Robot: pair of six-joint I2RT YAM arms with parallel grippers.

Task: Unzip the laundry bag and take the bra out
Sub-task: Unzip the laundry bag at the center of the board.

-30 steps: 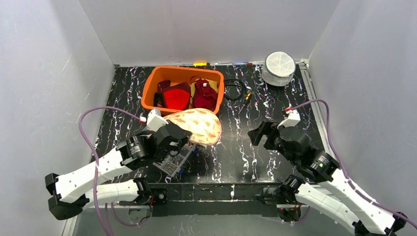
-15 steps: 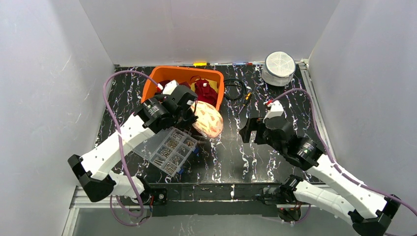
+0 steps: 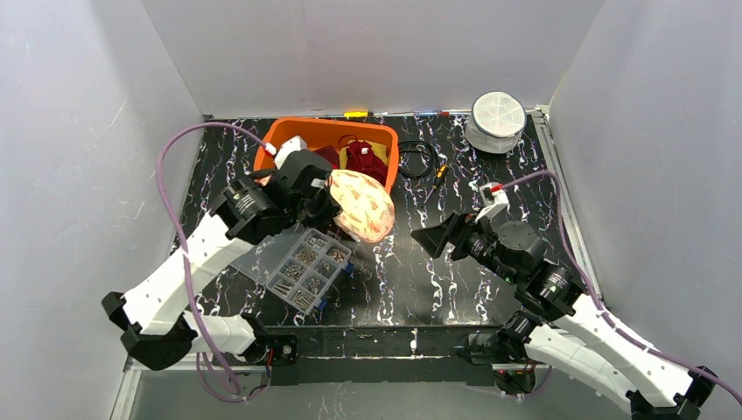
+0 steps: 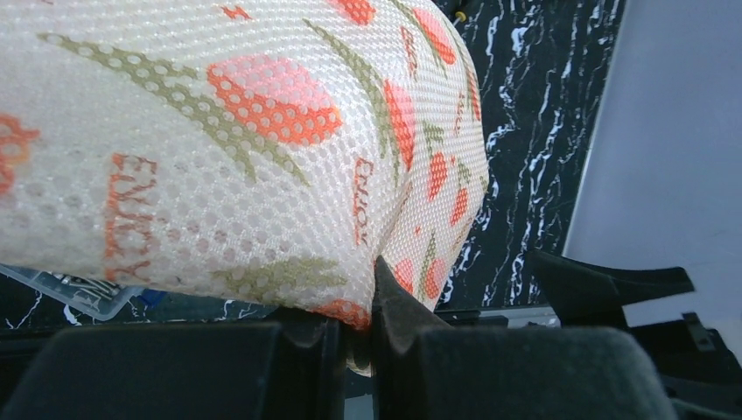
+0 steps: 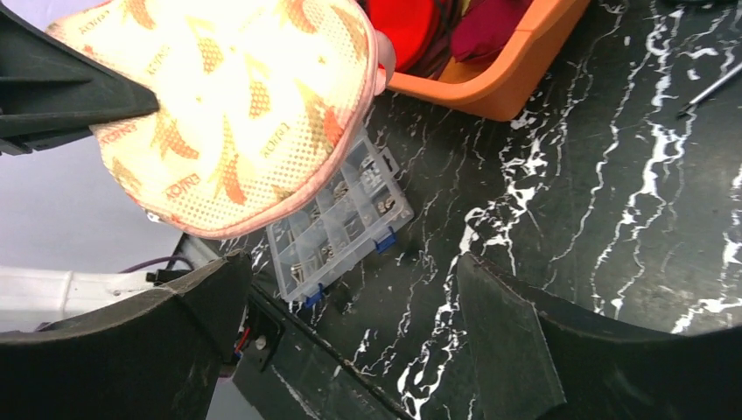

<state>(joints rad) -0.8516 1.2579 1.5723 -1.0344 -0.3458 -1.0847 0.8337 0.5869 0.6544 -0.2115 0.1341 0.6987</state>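
Note:
The laundry bag (image 3: 360, 205) is a rounded cream mesh pouch with orange and green prints. It hangs in the air over the table. My left gripper (image 3: 325, 199) is shut on its left edge; in the left wrist view the bag (image 4: 236, 149) fills about half of the frame and its rim is pinched between the jaws (image 4: 363, 302). My right gripper (image 3: 437, 238) is open and empty, a short way to the right of the bag. The right wrist view shows the bag (image 5: 227, 114) with its pink piped rim. The bra is hidden; the zipper does not show.
An orange bin (image 3: 388, 171) with red and maroon clothes stands at the back. A clear compartment box (image 3: 302, 267) of small parts lies under the bag. A round white mesh container (image 3: 496, 120) sits back right. A black cable (image 3: 418, 159) and a screwdriver (image 3: 439, 173) lie beside the bin.
My left gripper lifted the bag off the table and carried it up and back toward the bin. My right gripper has swung left and turned toward the bag.

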